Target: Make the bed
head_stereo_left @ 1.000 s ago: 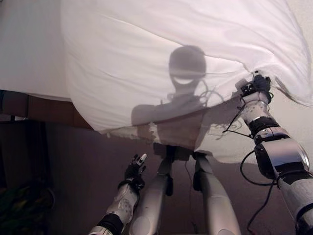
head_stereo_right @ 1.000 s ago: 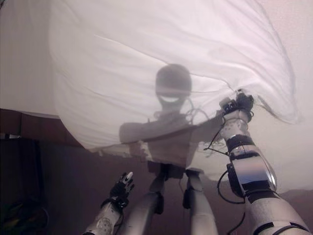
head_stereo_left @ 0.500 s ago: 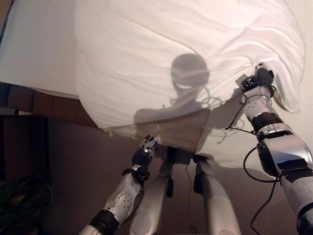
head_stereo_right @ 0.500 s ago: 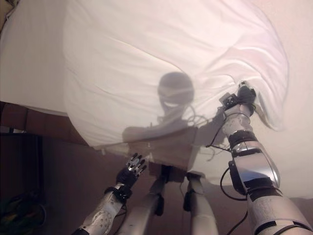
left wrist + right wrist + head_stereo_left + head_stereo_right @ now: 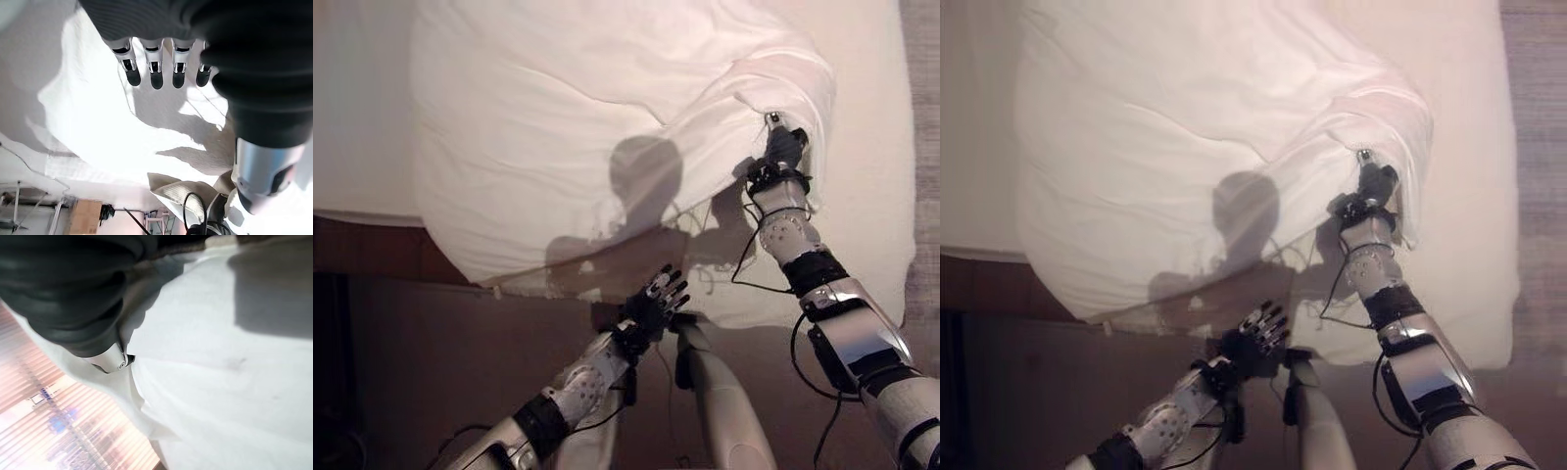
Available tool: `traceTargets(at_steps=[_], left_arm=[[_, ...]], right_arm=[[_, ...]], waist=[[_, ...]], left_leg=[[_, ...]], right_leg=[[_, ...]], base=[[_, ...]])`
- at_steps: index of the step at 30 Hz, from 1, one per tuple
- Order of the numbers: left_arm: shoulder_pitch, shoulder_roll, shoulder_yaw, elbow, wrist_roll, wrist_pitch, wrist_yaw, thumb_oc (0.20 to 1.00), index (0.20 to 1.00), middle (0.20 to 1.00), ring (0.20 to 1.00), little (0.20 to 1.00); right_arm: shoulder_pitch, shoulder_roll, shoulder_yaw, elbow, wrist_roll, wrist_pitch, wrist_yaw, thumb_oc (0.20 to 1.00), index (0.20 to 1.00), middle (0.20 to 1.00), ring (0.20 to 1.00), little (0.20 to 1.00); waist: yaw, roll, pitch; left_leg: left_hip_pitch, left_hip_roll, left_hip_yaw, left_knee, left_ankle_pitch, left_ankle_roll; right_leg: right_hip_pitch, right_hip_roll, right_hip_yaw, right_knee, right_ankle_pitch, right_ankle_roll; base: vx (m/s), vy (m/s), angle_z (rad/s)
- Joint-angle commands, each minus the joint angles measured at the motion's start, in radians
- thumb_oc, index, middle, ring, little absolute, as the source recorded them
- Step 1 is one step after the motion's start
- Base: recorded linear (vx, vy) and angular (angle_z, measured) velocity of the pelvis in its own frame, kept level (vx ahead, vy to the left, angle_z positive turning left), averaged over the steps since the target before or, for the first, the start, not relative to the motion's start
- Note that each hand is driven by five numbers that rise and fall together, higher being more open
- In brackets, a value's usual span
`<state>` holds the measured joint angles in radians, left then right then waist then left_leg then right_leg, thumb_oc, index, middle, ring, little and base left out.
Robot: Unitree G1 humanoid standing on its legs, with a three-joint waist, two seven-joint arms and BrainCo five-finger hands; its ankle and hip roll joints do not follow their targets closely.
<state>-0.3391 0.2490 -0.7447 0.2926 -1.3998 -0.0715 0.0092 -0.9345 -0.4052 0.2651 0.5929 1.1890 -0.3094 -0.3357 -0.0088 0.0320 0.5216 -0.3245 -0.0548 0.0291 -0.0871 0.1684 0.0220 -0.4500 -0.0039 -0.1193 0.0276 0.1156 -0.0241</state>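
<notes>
White duvet (image 5: 558,127) lies spread over the bed (image 5: 876,147), bulging and creased across most of the mattress. Its near edge hangs over the bed's front side, with a dark reddish bed base (image 5: 362,250) visible under the overhang at the robot's left.

Right hand (image 5: 781,152) is raised over the bed, buried in a bunched fold at the duvet's right-hand corner. Cloth rises into a ridge around and above it, and a flap drapes down just beside the wrist. In the right wrist view the white cloth (image 5: 220,357) lies wrapped tight against the dark cover of the hand. Fingers are in the fold, closed on the cloth.

Left hand (image 5: 654,302) is low, in front of the bed's near edge, just below the duvet's hanging hem and not touching it as far as can be seen. Fingers spread wide and straight, holding nothing. The left wrist view shows its dark-tipped fingers (image 5: 156,76) extended in a row, with the white cloth beyond them and apart from them.

Bare white sheet (image 5: 357,108) shows beyond the duvet at the robot's left, and again at the right. Dark floor (image 5: 411,372) in front of the bed.

No labels, brands or readable writing visible on the bedding.
</notes>
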Motion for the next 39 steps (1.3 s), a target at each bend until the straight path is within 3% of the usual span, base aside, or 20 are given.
traceTargets(at_steps=[1, 6, 12, 24, 31, 39], left_arm=[[0.013, -0.046, 0.006, 0.020, -0.073, -0.007, 0.024, 1.000, 1.000, 1.000, 1.000, 1.000], [-0.111, -0.132, 0.070, 0.071, -0.112, -0.058, 0.056, 1.000, 1.000, 1.000, 1.000, 1.000], [-0.220, -0.200, 0.171, 0.085, -0.147, -0.135, 0.097, 1.000, 1.000, 1.000, 1.000, 1.000], [-0.263, -0.179, 0.349, 0.086, -0.191, -0.232, 0.127, 1.000, 1.000, 1.000, 1.000, 1.000], [-0.277, -0.155, 0.479, 0.114, -0.074, -0.334, 0.225, 1.000, 1.000, 1.000, 1.000, 1.000], [-0.249, -0.137, 0.584, 0.108, -0.001, -0.392, 0.271, 1.000, 1.000, 1.000, 1.000, 1.000]], right_arm=[[-0.008, -0.005, -0.011, -0.136, -0.004, -0.104, 0.043, 0.200, 0.200, 0.200, 0.200, 0.200], [0.091, -0.002, -0.009, -0.227, -0.021, -0.108, 0.048, 0.200, 0.200, 0.200, 0.200, 0.200], [0.200, 0.024, -0.018, -0.285, -0.036, -0.102, 0.061, 0.200, 0.200, 0.200, 0.200, 0.200], [0.308, 0.085, -0.039, -0.293, -0.037, -0.078, 0.066, 0.200, 0.200, 0.200, 0.200, 0.200], [0.369, 0.150, -0.094, -0.313, -0.038, -0.104, 0.038, 0.200, 0.200, 0.200, 0.200, 0.200], [0.432, 0.172, -0.183, -0.344, -0.070, -0.158, -0.003, 0.200, 0.200, 0.200, 0.200, 0.200]], waist=[[0.003, -0.087, -0.102], [-0.014, -0.106, -0.117], [-0.024, -0.106, -0.128], [-0.015, -0.098, -0.124], [-0.006, -0.128, -0.125], [0.001, -0.146, -0.142]], left_leg=[[0.023, -0.026, 0.013, 0.006, -0.070, -0.014], [0.019, -0.026, 0.013, 0.002, -0.064, -0.025], [0.006, -0.022, 0.012, 0.000, -0.060, -0.039], [0.005, -0.008, 0.007, 0.001, -0.061, -0.050], [0.013, 0.004, 0.004, 0.000, -0.069, -0.041], [0.021, 0.009, -0.005, 0.000, -0.076, -0.045]], right_leg=[[0.016, -0.057, 0.061, -0.023, 0.082, 0.131], [0.012, -0.057, 0.058, -0.023, 0.081, 0.132], [0.010, -0.057, 0.036, -0.034, 0.084, 0.133], [0.020, -0.051, 0.013, -0.046, 0.081, 0.129], [0.011, -0.041, 0.015, -0.022, 0.071, 0.123], [0.022, -0.036, 0.004, -0.021, 0.055, 0.117]], base=[[0.00, 0.003, -0.09], [0.00, -0.010, -0.02], [0.01, -0.036, 0.05], [0.02, -0.026, 0.03], [0.00, 0.000, 0.00], [0.01, -0.016, 0.02]])
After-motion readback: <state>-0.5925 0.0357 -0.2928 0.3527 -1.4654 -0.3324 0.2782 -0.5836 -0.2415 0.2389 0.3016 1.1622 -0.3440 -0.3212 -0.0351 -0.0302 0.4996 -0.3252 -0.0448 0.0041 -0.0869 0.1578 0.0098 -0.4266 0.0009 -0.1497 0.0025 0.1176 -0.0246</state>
